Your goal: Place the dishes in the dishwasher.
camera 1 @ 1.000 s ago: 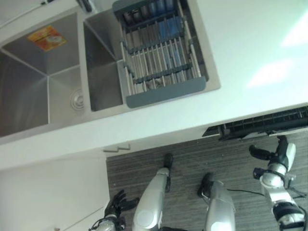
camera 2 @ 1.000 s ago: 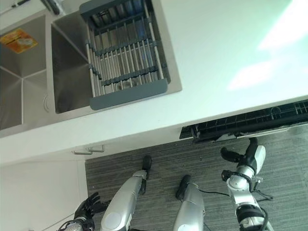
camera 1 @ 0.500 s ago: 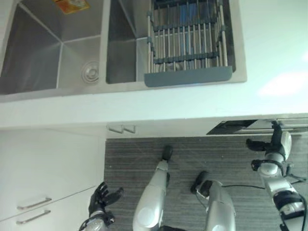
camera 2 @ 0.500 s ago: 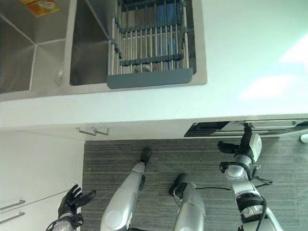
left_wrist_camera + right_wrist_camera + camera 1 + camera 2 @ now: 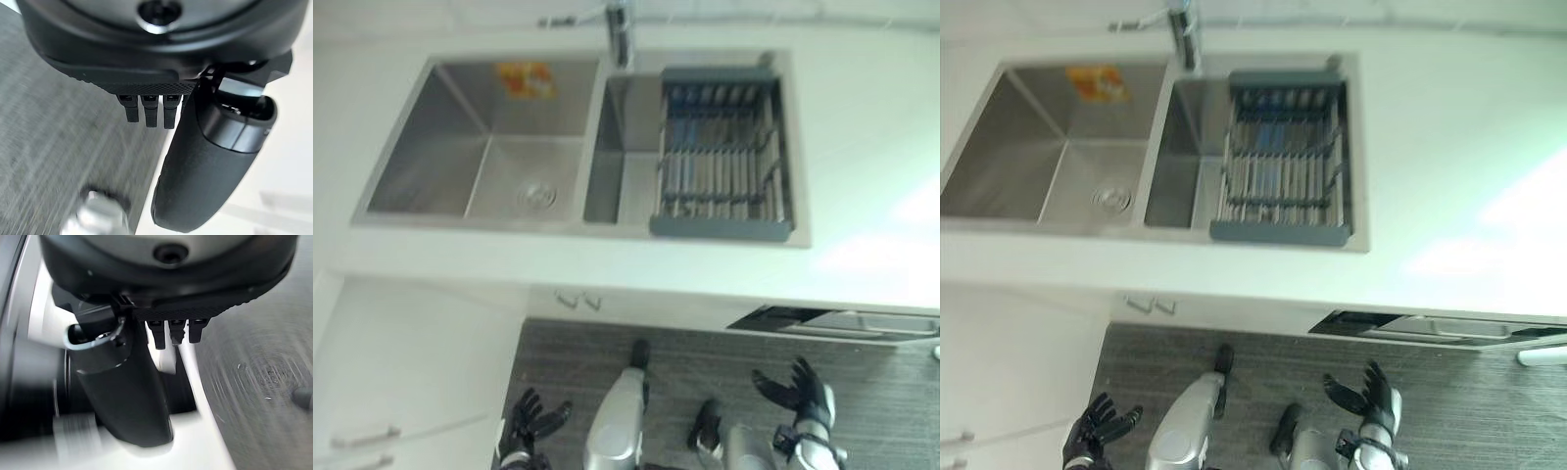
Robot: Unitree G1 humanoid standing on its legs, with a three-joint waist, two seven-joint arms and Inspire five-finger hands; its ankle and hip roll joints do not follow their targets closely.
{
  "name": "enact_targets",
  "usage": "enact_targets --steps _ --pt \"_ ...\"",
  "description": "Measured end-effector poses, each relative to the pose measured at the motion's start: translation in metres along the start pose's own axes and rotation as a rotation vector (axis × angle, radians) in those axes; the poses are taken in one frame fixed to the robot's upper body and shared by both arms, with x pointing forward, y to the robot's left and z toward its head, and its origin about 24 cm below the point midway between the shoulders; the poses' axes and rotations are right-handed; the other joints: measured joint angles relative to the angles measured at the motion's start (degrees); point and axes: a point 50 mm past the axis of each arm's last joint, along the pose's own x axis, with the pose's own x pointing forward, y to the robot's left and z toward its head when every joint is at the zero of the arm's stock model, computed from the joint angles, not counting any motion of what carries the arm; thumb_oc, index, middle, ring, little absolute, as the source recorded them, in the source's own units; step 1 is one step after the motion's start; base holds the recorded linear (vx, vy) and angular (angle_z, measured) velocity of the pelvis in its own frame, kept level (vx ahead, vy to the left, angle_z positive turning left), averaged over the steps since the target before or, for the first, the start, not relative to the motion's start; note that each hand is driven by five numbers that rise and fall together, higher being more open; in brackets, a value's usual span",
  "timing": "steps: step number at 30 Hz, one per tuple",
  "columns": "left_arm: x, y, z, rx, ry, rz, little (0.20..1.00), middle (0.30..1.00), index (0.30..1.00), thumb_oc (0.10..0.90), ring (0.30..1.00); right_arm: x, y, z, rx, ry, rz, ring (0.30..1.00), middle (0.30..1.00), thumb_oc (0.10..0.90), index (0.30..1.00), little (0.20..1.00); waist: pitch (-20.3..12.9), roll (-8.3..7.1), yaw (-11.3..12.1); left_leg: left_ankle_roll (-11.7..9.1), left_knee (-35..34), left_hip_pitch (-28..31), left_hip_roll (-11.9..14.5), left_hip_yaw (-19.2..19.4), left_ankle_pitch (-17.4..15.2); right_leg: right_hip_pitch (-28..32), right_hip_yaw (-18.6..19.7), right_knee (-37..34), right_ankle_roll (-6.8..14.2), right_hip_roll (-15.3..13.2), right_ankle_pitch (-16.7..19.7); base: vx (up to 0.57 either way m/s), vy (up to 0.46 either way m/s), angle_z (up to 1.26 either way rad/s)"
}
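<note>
Both robot hands hanging low over floor, holding nothing: left robot hand (image 5: 527, 423) fingers spread, right robot hand (image 5: 800, 392) fingers splayed. Drying rack (image 5: 720, 162) sitting in sink's (image 5: 480, 147) right basin at tabletop's (image 5: 862, 147) far edge; dishes in it hard to make out. Dishwasher (image 5: 832, 320) showing as dark gap under tabletop's near edge, interior hidden. Good practice: confirm door fully down before lifting anything from rack.
</note>
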Motion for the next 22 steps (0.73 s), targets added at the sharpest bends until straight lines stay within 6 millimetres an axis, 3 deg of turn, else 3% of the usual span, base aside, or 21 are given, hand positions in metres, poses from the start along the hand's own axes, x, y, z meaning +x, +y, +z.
enact_targets --steps 1,5,7,13,22 --pt "0.006 -0.008 0.004 0.008 0.013 -0.037 0.900 0.900 0.900 0.800 0.900 0.005 0.001 0.000 -0.016 0.007 0.010 0.900 0.900 0.800 0.900 0.900 -1.9 -1.73 -0.9 0.6 -0.1 1.6 -0.4 1.4 -0.8 0.7 1.4 -0.5 0.7 -0.6 0.0 0.01 0.033 -0.52" --pt "0.013 -0.022 0.005 0.031 0.063 -0.123 0.900 0.900 0.900 0.800 0.900 -0.001 0.009 -0.015 -0.072 0.061 0.088 0.900 0.900 0.800 0.900 0.900 -7.7 -4.01 -2.0 0.6 0.1 3.0 -0.2 4.3 -2.7 0.4 4.3 -0.9 1.1 -1.0 0.0 -0.03 0.034 -0.42" --pt "0.011 -0.018 -0.008 0.036 0.153 -0.118 0.900 0.900 0.900 0.800 0.900 -0.005 0.008 -0.027 -0.097 0.106 0.103 0.900 0.900 0.800 0.900 0.900 -10.3 -3.81 -2.7 0.7 0.1 3.1 0.3 6.2 -3.2 -0.5 6.0 -1.0 0.9 -1.0 0.3 -0.06 0.039 -0.46" --pt "0.001 -0.009 -0.039 0.006 0.347 -0.118 0.900 0.900 0.900 0.800 0.900 -0.012 -0.012 -0.053 -0.188 0.234 0.095 0.900 0.900 0.800 0.900 0.900 -12.7 -1.95 -5.2 1.0 -0.7 3.6 0.7 9.4 -4.0 -2.5 9.4 -1.1 0.9 -1.1 1.6 -0.04 0.020 -0.33" --pt "-0.003 -0.008 -0.047 -0.021 0.434 -0.133 0.900 0.900 0.900 0.800 0.900 -0.014 -0.010 -0.057 -0.247 0.255 0.160 0.900 0.900 0.800 0.900 0.900 -16.1 -1.61 -5.3 1.1 -1.9 3.8 0.7 10.8 -3.7 -4.2 10.8 -0.6 1.4 -1.3 1.9 0.00 0.007 -0.12"
